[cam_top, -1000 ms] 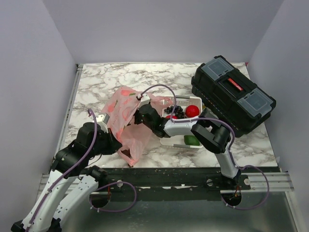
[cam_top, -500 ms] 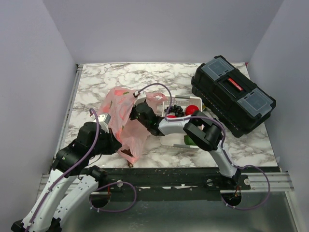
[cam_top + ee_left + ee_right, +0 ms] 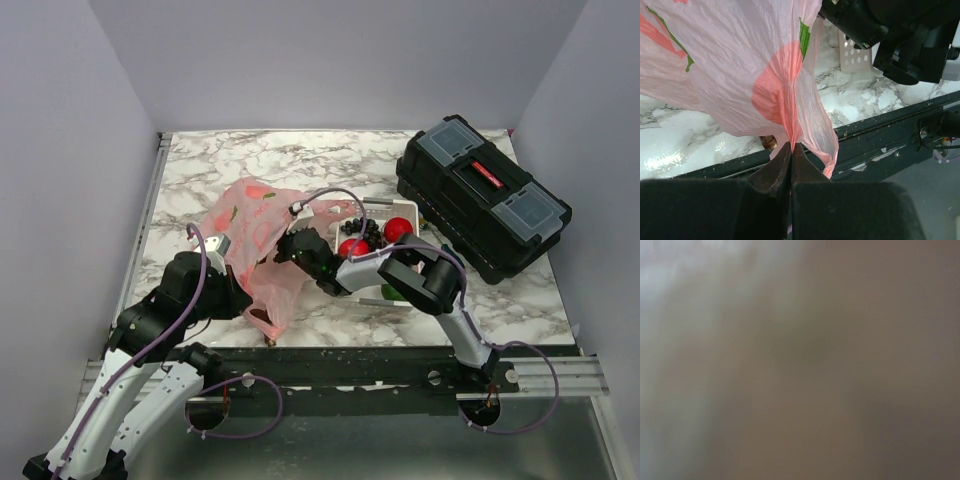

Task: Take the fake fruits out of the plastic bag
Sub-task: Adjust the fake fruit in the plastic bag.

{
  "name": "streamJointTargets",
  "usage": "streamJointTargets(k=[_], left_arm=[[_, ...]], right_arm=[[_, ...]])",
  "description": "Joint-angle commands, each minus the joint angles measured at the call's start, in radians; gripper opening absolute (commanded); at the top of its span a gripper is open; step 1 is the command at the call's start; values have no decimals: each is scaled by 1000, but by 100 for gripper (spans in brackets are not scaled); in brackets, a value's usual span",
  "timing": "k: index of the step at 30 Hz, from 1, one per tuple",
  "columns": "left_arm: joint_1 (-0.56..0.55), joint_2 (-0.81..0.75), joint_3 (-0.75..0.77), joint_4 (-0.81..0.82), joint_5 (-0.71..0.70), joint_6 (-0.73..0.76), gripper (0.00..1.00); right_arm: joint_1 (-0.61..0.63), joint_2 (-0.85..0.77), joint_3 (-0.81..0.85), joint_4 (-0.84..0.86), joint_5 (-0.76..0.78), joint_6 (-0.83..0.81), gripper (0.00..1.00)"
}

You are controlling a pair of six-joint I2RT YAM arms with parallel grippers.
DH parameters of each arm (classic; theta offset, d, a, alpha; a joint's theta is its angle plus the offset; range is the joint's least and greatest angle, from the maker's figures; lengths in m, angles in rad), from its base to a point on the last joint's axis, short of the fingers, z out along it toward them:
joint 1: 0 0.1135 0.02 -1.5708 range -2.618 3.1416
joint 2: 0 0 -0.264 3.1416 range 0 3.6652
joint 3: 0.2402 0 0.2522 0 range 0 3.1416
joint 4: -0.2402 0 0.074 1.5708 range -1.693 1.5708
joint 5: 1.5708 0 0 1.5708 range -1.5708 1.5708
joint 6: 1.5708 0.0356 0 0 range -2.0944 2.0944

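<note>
The pink plastic bag (image 3: 250, 235) hangs crumpled over the marble at centre left. My left gripper (image 3: 790, 146) is shut on a gathered fold of the plastic bag (image 3: 740, 65) near its lower corner, close to the table's front edge. My right gripper (image 3: 284, 252) reaches from the right into the bag's mouth, and film hides its fingertips. The right wrist view is only a brown blur. Two red fruits (image 3: 353, 248) (image 3: 399, 228), a black grape bunch (image 3: 369, 231) and a dark green fruit (image 3: 394, 292) lie in the white tray (image 3: 378, 204). No fruit shows inside the bag.
A black toolbox (image 3: 483, 193) fills the back right corner. The tray's perforated wall (image 3: 852, 52) and the right arm (image 3: 900, 35) sit just beyond the bag in the left wrist view. The dark front rail (image 3: 880, 135) runs close under the held fold.
My right gripper has pushed left and lower into the bag's mouth, uncovering a second red fruit in the tray. The bag has bulged out to the left. My left gripper keeps its grip.
</note>
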Motion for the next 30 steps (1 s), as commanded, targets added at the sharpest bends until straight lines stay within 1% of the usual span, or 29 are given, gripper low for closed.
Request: streamJointTargets(k=[1, 3, 5, 7, 9, 12, 14, 16, 18, 23, 28, 30], left_arm=[[0, -11, 3, 11, -15, -1, 0], [0, -11, 11, 13, -18, -12, 0], [0, -9, 23, 23, -21, -22, 0], [0, -4, 38, 33, -29, -31, 0], [0, 9, 52, 42, -30, -34, 0], [0, 29, 68, 38, -17, -39, 0], [0, 35, 67, 40, 4, -40, 0], [0, 35, 61, 43, 29, -46, 0], [0, 36, 53, 48, 56, -49, 0], [0, 51, 40, 49, 88, -60, 0], [0, 68, 36, 47, 102, -51, 0], [1, 72, 35, 47, 105, -45, 0]], right_arm=[[39, -99, -65, 49, -21, 4, 100], [50, -119, -81, 10, -19, -24, 99], [57, -133, -88, -39, -31, -40, 96], [74, -143, -110, -43, -43, -78, 94], [99, -148, -122, -52, -26, -135, 94], [115, -135, -98, -84, -17, -174, 95], [116, -112, -81, -56, -14, -192, 97], [118, -74, -43, -32, -1, -217, 98], [122, -29, 9, -23, 53, -252, 100], [122, 95, 171, -25, 152, -336, 100], [122, 196, 308, -61, 208, -391, 100], [116, 220, 333, -60, 191, -389, 100]])
